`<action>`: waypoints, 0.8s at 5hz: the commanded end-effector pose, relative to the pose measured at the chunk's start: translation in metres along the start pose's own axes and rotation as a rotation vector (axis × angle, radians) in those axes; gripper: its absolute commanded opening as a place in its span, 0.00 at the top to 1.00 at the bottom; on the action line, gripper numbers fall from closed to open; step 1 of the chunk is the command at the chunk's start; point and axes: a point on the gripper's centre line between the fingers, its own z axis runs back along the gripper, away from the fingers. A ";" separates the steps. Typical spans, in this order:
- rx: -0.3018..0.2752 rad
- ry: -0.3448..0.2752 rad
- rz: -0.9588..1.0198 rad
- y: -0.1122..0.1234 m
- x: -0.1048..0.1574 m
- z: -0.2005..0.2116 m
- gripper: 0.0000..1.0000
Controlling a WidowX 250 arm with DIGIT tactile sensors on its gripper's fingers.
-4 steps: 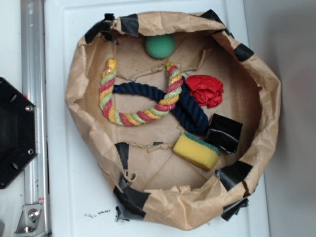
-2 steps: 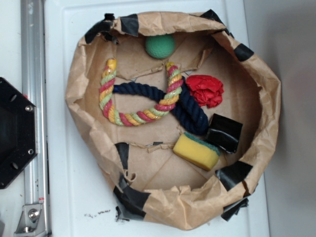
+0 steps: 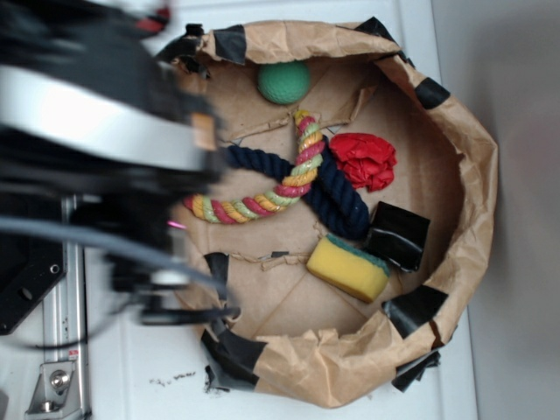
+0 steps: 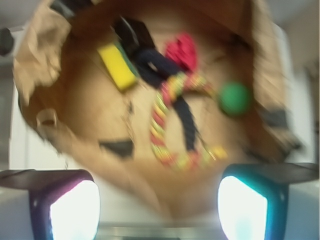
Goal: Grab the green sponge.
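Note:
The green sponge, a yellow foam block with a thin dark-green layer on its far edge, lies in the lower right of the brown paper basin. In the wrist view the green sponge shows at upper left, blurred. My arm is a blurred mass over the basin's left rim, well left of the sponge. My gripper is open, its two fingers wide apart with nothing between them; it hangs above the basin's near rim.
Inside the basin lie a multicoloured rope crossed with a dark-blue rope, a red crumpled cloth, a round green ball and a black block touching the sponge's right end. A metal rail runs at left.
The arm has swept into the exterior view from the left and covers the basin's left side. Nothing in the basin has moved.

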 end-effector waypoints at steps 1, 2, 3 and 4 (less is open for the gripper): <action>-0.030 -0.124 -0.107 -0.021 0.058 -0.042 0.00; -0.044 -0.154 -0.211 -0.034 0.059 -0.073 0.00; -0.084 -0.185 -0.354 -0.042 0.055 -0.101 0.00; -0.145 -0.197 -0.408 -0.045 0.055 -0.112 0.00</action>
